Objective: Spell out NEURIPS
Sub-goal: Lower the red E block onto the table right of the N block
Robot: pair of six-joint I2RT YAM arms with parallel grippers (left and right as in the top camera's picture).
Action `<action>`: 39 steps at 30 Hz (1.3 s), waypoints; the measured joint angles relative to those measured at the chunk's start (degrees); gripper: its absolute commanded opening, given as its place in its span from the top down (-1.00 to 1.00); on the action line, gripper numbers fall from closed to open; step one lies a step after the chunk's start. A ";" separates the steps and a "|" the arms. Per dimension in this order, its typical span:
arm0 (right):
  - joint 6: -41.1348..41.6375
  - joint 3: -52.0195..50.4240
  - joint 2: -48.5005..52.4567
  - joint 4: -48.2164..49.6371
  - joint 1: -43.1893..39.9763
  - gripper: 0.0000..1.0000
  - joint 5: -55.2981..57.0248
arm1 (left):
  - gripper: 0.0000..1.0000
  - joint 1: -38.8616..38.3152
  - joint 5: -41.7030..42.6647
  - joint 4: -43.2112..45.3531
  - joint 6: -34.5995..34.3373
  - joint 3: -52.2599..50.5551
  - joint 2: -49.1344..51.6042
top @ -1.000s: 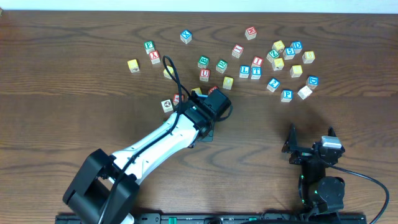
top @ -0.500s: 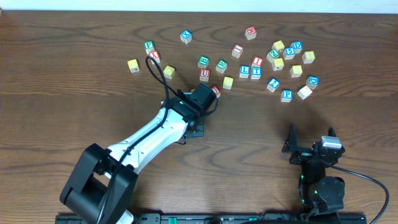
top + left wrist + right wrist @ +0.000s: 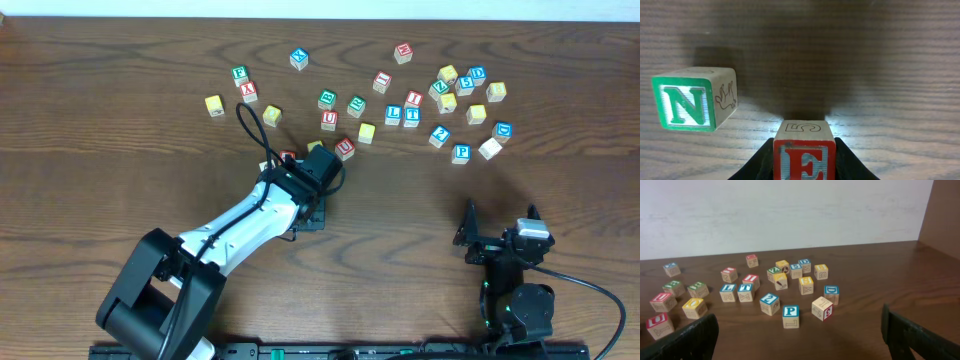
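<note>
The left gripper (image 3: 803,156) clamps the red-lettered E cube (image 3: 803,134), a 5 on its side face, between dark fingers (image 3: 759,163) on the wooden desk (image 3: 870,60), the green N cube (image 3: 692,98) standing apart to its left.

The far half of the table (image 3: 120,60) is pretty cluttered: blocks (image 3: 412,117) lie in a scattered band with tight gaps, tightest in the right clump. The near half is bare wood, except for the left arm (image 3: 245,218) slanting across it and the right arm at the right. Up close, N (image 3: 692,98) stands left of E (image 3: 804,150), with a bare strip between them and open wood beyond. The right gripper (image 3: 500,215) has open wood up to P (image 3: 460,153).
</note>
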 measured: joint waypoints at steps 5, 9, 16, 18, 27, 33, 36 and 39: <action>0.00 -0.02 0.00 0.00 0.00 -0.98 0.00 | 0.85 0.70 0.20 2.64 0.68 -1.90 0.00; 0.00 -0.02 0.00 0.00 0.00 -0.99 0.00 | 0.85 1.46 0.20 3.76 0.87 -2.29 -0.02; 0.00 0.00 0.00 -0.02 0.00 -0.98 0.00 | 0.85 2.67 0.17 5.84 2.47 -2.58 0.00; 0.00 0.00 0.00 0.00 0.00 -0.98 0.00 | 0.85 2.71 0.17 6.14 2.89 -2.62 0.00; 0.00 0.00 0.00 0.00 0.00 -0.98 0.00 | 0.84 2.71 -1.07 6.51 3.91 -2.67 0.00; 0.00 0.00 0.00 0.00 0.00 -0.99 0.00 | 0.85 2.71 -2.25 6.51 3.93 -2.67 0.00; 0.00 -0.02 0.00 0.00 0.00 -0.99 0.00 | 0.85 2.71 -2.67 6.54 3.93 -2.67 0.00; 0.00 -0.02 0.00 0.00 0.00 -0.99 0.00 | 0.85 2.71 -3.10 6.54 3.93 -2.67 0.00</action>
